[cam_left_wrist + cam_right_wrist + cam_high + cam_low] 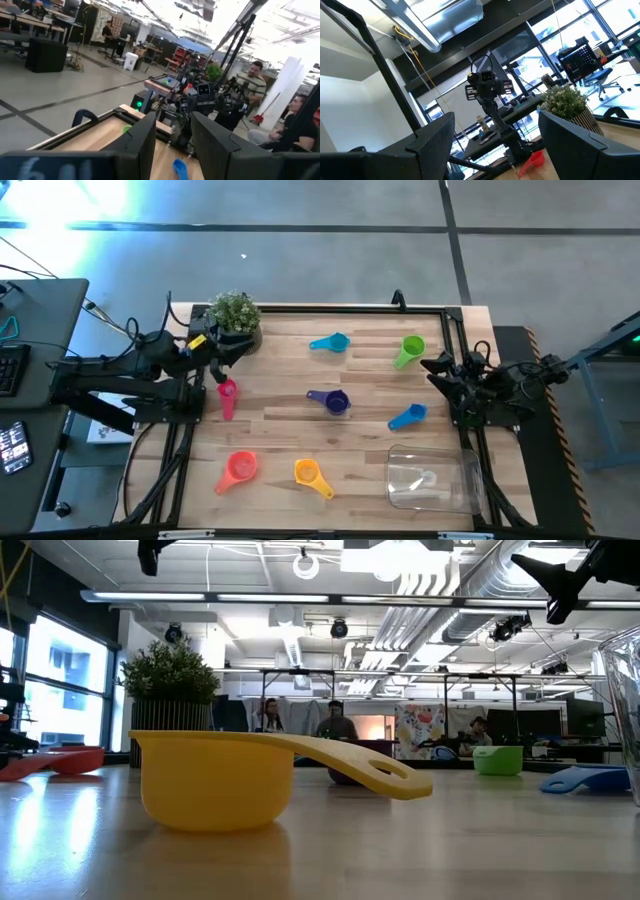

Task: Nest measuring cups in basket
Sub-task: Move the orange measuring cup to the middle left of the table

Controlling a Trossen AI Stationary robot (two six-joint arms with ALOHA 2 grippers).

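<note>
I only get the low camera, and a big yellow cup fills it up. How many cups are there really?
Observer: Seven, seen from above: yellow, orange, pink, purple, teal, green and blue.
Operator: Is any of them in the basket yet?
Observer: No. All seven lie on the wood, outside the basket, which stands on the right arm's side of the table.
Operator: Where are the grippers?
Observer: The left gripper hangs open beside the plant, just by the pink cup. The right gripper waits open near the green cup.
</note>
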